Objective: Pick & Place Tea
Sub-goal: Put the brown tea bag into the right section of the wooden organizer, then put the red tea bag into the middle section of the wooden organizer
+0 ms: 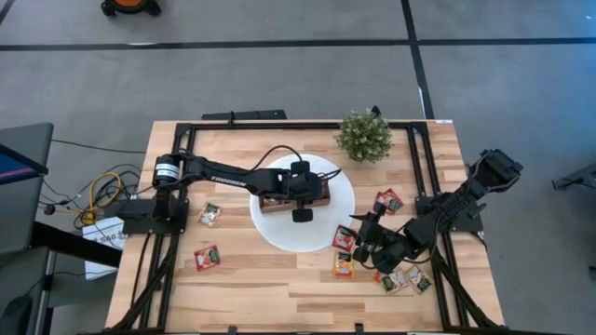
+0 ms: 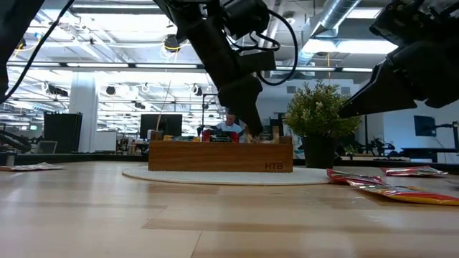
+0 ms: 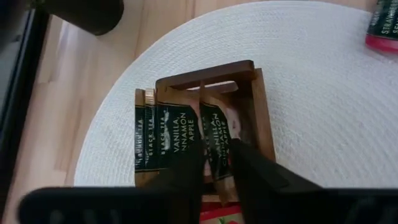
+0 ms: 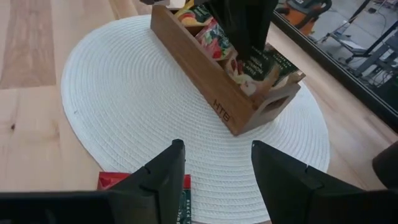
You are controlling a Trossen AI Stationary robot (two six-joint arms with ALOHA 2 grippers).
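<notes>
A: Anything hidden or cut off?
B: Tips of left gripper (image 3: 217, 152) down in end compartment of wooden box (image 1: 279, 203); box floor not visible. Arm over much of box in high view. Red sachet (image 4: 115, 181) half behind fingers of right gripper (image 4: 214, 152), print too small to read. Person (image 2: 229, 126) behind box in low view, mostly hidden.
A: Claws?
B: Left: narrow gap, one boxed sachet (image 3: 214, 134) between tips; touching or not, can't tell. Right: spread wide, empty, over edge of white disc (image 4: 112, 93), above red sachet.
A: Writing?
B: "HTB" on box side. On sachets in box: "VANILLA CINNAMON APPLE", "BLACK TEA".
A: Counts?
B: 1 box, 1 disc, 1 plant (image 1: 364, 136). Loose tea (image 1: 210, 214) on table: 2 left of disc, approx 7 right of it, some overlapping, so unsure. More standing in box, no. unclear.
</notes>
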